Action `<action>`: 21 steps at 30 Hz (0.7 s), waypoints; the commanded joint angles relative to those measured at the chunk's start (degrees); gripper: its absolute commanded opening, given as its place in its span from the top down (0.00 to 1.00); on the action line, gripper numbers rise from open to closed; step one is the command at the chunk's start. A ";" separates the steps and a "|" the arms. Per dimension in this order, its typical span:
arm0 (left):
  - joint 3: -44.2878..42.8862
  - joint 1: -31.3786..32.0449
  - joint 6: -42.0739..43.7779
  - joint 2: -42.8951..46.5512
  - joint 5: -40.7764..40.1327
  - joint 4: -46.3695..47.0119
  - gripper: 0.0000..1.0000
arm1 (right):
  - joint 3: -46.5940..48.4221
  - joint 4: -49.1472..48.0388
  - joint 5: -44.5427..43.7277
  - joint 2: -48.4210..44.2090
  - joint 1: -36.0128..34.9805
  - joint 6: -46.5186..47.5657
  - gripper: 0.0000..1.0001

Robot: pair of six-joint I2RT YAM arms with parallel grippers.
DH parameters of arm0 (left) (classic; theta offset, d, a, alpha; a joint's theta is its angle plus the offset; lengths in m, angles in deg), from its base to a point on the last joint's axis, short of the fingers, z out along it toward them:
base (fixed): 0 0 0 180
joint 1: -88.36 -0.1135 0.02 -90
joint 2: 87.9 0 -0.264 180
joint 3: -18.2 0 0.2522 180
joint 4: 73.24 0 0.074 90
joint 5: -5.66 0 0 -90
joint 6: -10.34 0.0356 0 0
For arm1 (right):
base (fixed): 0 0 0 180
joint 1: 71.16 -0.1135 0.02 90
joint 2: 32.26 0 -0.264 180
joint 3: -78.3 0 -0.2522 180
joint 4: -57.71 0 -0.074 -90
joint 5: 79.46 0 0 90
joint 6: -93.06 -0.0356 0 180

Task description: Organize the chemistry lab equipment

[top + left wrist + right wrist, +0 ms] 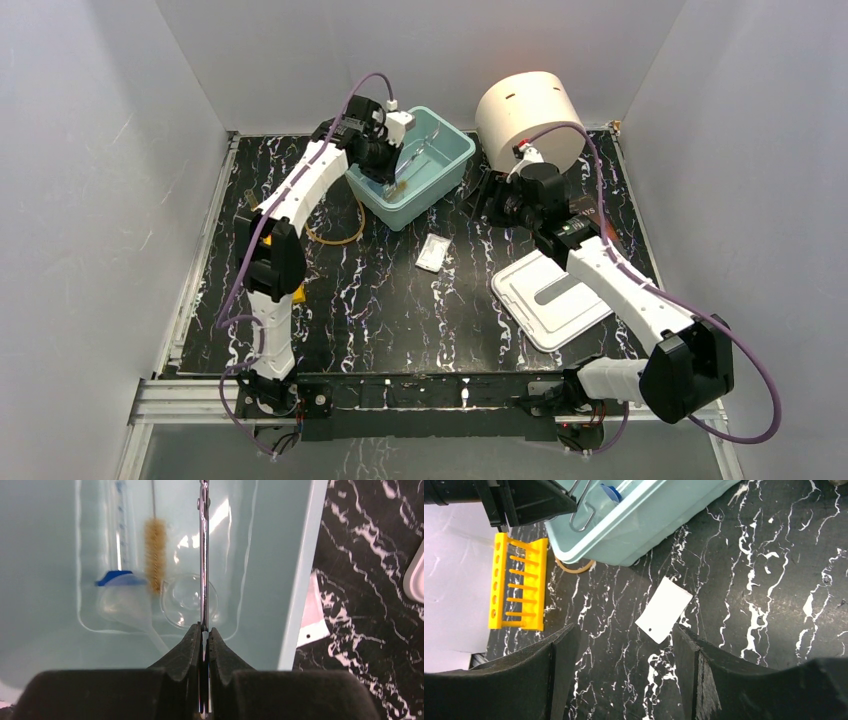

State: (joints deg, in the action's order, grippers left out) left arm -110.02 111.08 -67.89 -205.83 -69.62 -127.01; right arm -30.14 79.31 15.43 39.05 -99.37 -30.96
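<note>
1. The right tool (624,636) is hanging wide open over the surface (400,320), gripping nothing.
2. The packet (664,609) is lying flat below that tool, near the centre of the surface. It is sitting well apart from the lid (550,298) at 4 o'clock and the rack (519,582) at 9 o'clock.
   - Judgement: the packet is looking light, thin and limp, and it is presenting no raised edge. Pinching one short edge is advisable, as it is likely to be sliding on the glossy surface.
3. The tubing (340,228) is lying at 10 o'clock, just beside the bin (455,160).
   - Judgement: it is looking soft and springy. Gripping across a single strand is advisable.
4. The left tool (204,630) is clamping one end of a thin metal clamp (203,555) over the bin at 12 o'clock.
   - Judgement: the clamp is looking stiff and slick. Whether its far end is touching the bin floor cannot be told.
5. The funnel (127,605), beaker (189,600), brush (156,555) and tube (120,545) are lying on the bin floor.
   - Judgement: the beaker is looking fragile, so lowering the clamp beside it, not onto it, is advisable.
</note>
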 commanded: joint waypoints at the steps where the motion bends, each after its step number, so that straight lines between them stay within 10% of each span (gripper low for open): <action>1: -1.88 0.09 4.14 0.25 5.25 -5.56 1.00 | 2.71 0.42 0.40 0.05 0.71 2.93 0.25; 21: -5.22 0.81 5.35 -8.69 5.41 -8.61 1.00 | 3.52 -1.73 6.19 2.13 1.10 4.14 0.25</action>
State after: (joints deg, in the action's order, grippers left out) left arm -112.38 111.41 -63.71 -214.73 -64.39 -134.20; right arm -30.05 80.73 18.97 40.66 -98.49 -28.04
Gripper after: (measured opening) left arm 0.036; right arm 0.752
